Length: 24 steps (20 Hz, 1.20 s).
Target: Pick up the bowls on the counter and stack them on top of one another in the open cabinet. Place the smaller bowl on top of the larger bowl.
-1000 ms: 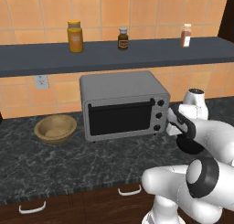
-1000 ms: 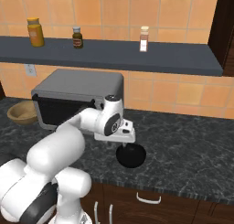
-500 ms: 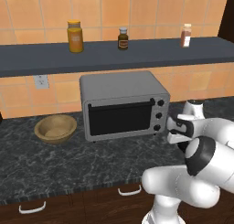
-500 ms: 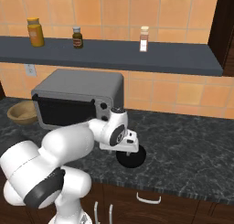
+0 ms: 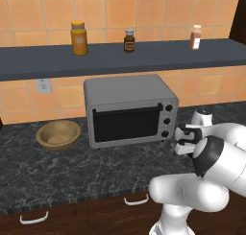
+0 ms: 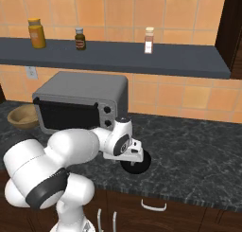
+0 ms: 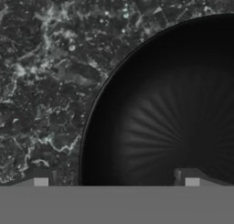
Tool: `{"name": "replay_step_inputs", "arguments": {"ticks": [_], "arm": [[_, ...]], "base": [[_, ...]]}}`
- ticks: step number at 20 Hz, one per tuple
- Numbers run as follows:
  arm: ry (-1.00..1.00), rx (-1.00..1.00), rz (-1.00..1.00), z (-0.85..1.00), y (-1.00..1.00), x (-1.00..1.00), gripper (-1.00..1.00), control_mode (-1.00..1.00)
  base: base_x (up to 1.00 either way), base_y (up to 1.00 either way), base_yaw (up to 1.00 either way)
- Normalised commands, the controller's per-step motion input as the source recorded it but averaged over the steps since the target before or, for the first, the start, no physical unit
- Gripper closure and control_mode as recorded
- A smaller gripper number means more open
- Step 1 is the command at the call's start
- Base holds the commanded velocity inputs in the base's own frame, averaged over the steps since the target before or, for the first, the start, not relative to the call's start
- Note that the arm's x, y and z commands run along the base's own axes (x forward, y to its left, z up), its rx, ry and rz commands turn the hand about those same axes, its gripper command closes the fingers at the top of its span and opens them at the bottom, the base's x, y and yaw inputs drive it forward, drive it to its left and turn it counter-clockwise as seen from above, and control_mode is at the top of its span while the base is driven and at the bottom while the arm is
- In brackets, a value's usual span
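The gripper (image 7: 116,178) is low over a black bowl (image 6: 135,162) on the counter (image 6: 198,150), right of the toaster oven (image 6: 80,102). Its jaws are released, one fingertip (image 7: 40,177) outside the rim, the other inside. A tan wooden bowl (image 5: 58,135) sits left of the oven.

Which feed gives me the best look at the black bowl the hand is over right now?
The hand view: the black bowl is close up, its rim and ribbed inside clear on the counter. In the right base view it is a small dark disc partly under the hand.
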Motion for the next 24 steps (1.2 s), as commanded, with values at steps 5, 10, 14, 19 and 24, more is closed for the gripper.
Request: {"name": "replay_step_inputs", "arguments": {"ticks": [5,10,14,19,24], "arm": [[0.0,0.0,0.0,0.0,0.0,0.0,1.0,-1.0],[-0.02,0.0,0.0,0.0,0.0,-0.07,1.0,-1.0],[-0.25,-0.01,0.08,0.24,0.39,-0.76,1.0,-1.0],[-0.26,-0.15,0.18,0.64,0.96,-0.83,1.0,-1.0],[-0.21,-0.21,0.23,0.55,1.0,-0.65,1.0,-1.0]], "base": [[0.0,0.0,0.0],[0.0,0.0,0.0],[0.0,0.0,0.0],[0.0,0.0,0.0],[0.0,0.0,0.0]]}}
